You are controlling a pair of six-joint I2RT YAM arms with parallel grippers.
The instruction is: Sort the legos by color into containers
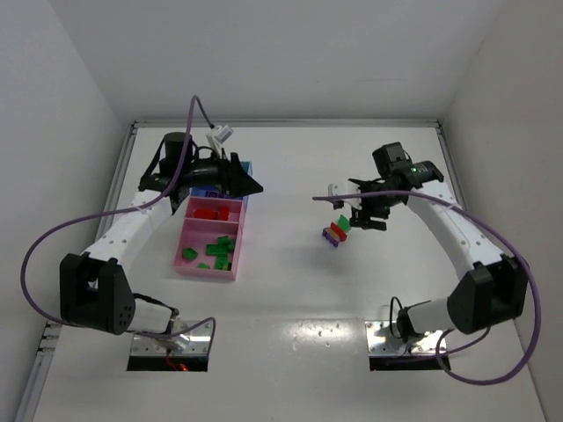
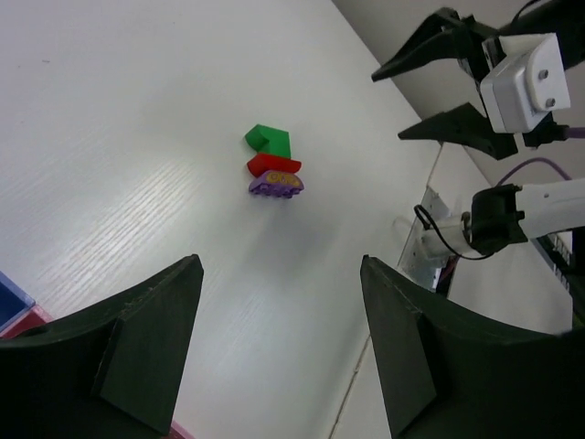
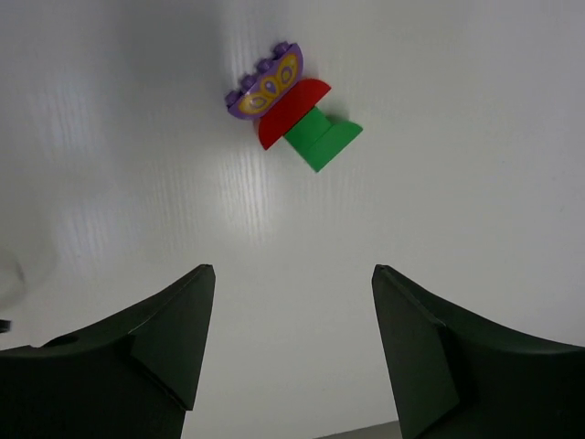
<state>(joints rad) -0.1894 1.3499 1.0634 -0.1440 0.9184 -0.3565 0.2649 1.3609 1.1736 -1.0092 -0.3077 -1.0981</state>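
A small stack of three joined legos, purple [image 1: 332, 235], red [image 1: 338, 229] and green [image 1: 344, 222], lies on the white table right of centre. It shows in the left wrist view [image 2: 274, 166] and in the right wrist view [image 3: 292, 105]. My right gripper [image 1: 369, 220] hovers open and empty just right of the stack [image 3: 294, 270]; it also shows in the left wrist view [image 2: 388, 105]. My left gripper [image 1: 251, 185] is open and empty [image 2: 281, 265] over the far end of the containers. The pink tray [image 1: 207, 274] holds green legos [image 1: 218, 251] in its near compartment and red legos [image 1: 209, 211] in the farther one. A blue compartment [image 1: 245, 165] is mostly hidden under the gripper.
White walls close in the table at the back and both sides. Purple cables [image 1: 35, 242] loop from both arms. Metal mounting plates [image 1: 171, 343] sit at the near edge. Bare table lies between the tray and the stack.
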